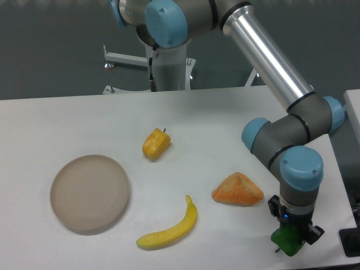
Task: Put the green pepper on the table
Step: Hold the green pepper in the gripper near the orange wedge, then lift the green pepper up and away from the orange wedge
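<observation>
The green pepper (288, 240) is a small glossy green piece at the front right of the white table (225, 124). My gripper (292, 232) points down at a slight tilt over it, and the pepper sits between the jaws, which look shut on it. I cannot tell whether the pepper's underside touches the tabletop or how far above it it is. Its short stem sticks out to the lower left.
An orange wedge-shaped piece (238, 190) lies just left of the gripper. A banana (170, 226) lies at the front middle, a yellow-orange pepper (156, 144) in the middle, and a round beige plate (89, 193) at the left. The table's right edge is close to the gripper.
</observation>
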